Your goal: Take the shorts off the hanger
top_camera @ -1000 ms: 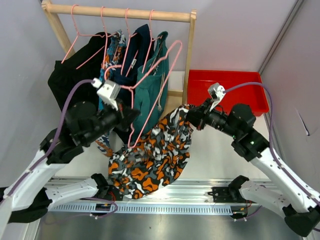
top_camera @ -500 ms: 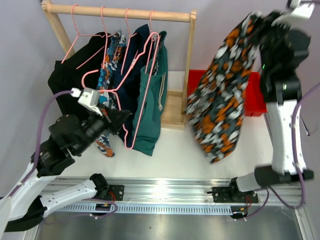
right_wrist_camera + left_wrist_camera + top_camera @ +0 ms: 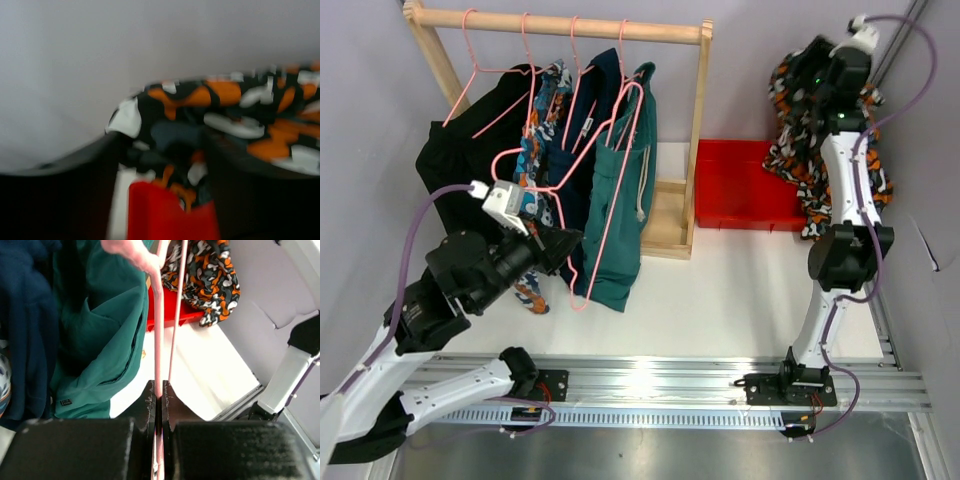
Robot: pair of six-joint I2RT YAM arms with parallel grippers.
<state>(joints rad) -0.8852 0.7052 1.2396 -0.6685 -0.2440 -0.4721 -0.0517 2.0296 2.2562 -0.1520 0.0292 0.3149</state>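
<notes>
My left gripper [image 3: 563, 243] [image 3: 158, 390] is shut on the thin wire of an empty pink hanger [image 3: 620, 130] [image 3: 159, 340], held in front of the teal shorts [image 3: 620, 190] [image 3: 95, 325]. Black shorts [image 3: 460, 150], blue-orange-white patterned shorts [image 3: 542, 110] and navy shorts [image 3: 590, 110] hang on the rail too. The right arm is raised high at the far right. Its gripper [image 3: 817, 62] [image 3: 165, 165] shows blurred, jaws wide apart. The black-orange-white patterned shorts [image 3: 798, 140] [image 3: 210, 115] [image 3: 210, 275] drape beside that arm, above the red bin [image 3: 740, 185] [image 3: 165, 215].
The wooden rack [image 3: 560, 22] stands at the back left, its right post [image 3: 698, 130] next to the red bin. The side walls stand close to both arms. A metal rail [image 3: 650, 385] runs along the near edge.
The right arm has swung the black-orange-white shorts from the table front up to the far right above the bin, and its jaws have spread. The left gripper has drawn the hanger slightly left.
</notes>
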